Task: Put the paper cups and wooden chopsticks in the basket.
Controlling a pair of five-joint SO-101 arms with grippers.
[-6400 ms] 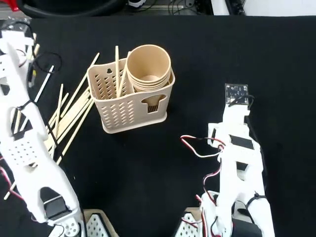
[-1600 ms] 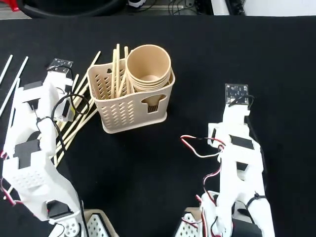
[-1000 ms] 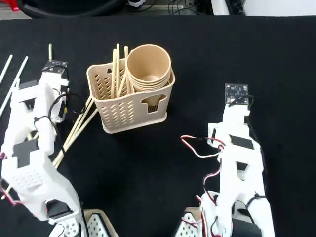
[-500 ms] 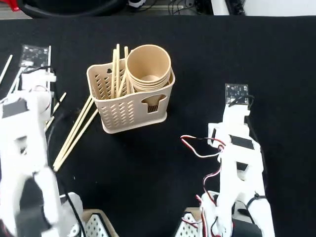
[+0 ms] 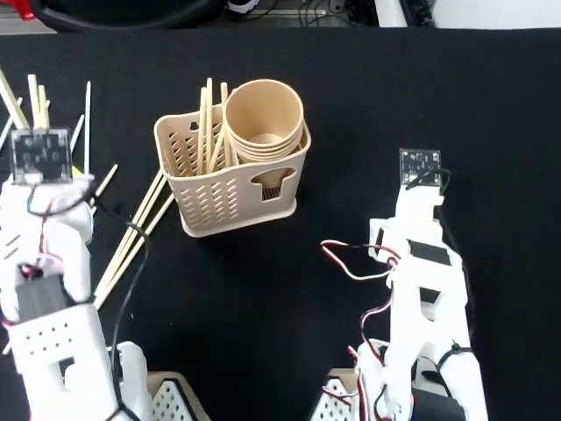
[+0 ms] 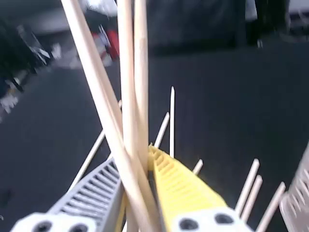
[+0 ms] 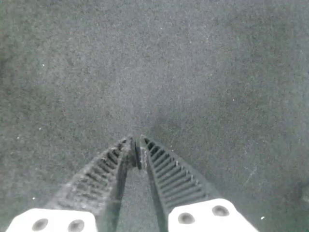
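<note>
A beige slotted basket [image 5: 230, 189] stands mid-table with a stack of paper cups [image 5: 264, 118] in its right half and four wooden chopsticks [image 5: 210, 114] upright in its left half. My left gripper [image 6: 145, 157] is shut on three chopsticks [image 6: 128, 92], held raised at the table's left, well left of the basket; their tips stick out past the arm [image 5: 26, 92]. More loose chopsticks [image 5: 131, 232] lean against the basket's left foot. My right gripper [image 7: 135, 145] is shut on nothing, just above the black cloth, right of the basket.
Single chopsticks [image 5: 88, 114] lie on the black cloth [image 5: 368, 96] near the left edge, and others show under the left gripper [image 6: 171, 116]. The right arm [image 5: 421, 254] stands at the front right. Cables and dark gear line the table's back edge.
My left gripper took chopsticks at the table's left edge and rose with them. The pile beside the basket is thinner. The right arm has not moved.
</note>
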